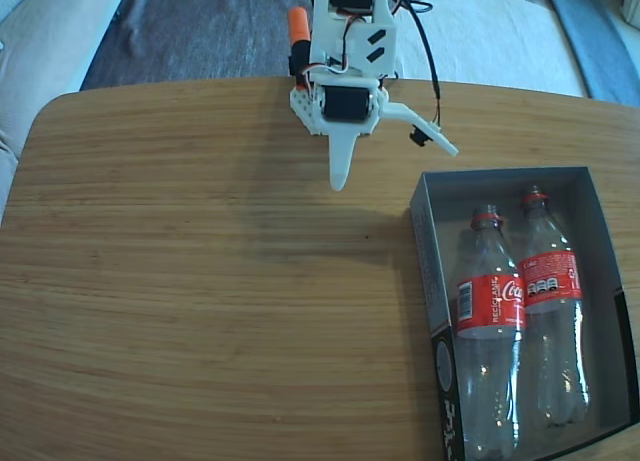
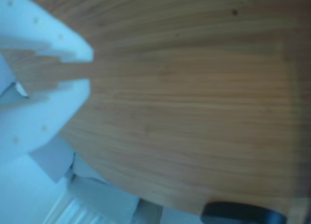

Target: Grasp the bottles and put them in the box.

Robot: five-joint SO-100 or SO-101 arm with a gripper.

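Both bottles lie side by side inside the box (image 1: pixel 425 243) at the right of the fixed view, necks pointing to the far side. The left bottle (image 1: pixel 489 321) and the right bottle (image 1: pixel 549 306) are clear with red labels and no caps. My gripper (image 1: pixel 340 181) hangs over the table's far edge, well to the left of the box and apart from it. In the wrist view my gripper (image 2: pixel 91 68) enters from the left; its white fingers (image 2: pixel 53 34) stand together with only a thin slit between them, and nothing is held.
The wooden table (image 1: pixel 200 281) stretches left of the box. A white bracket with a small black camera (image 1: pixel 421 136) sticks out to the right of the arm. Grey and white fabric (image 1: pixel 200 26) lies beyond the far edge.
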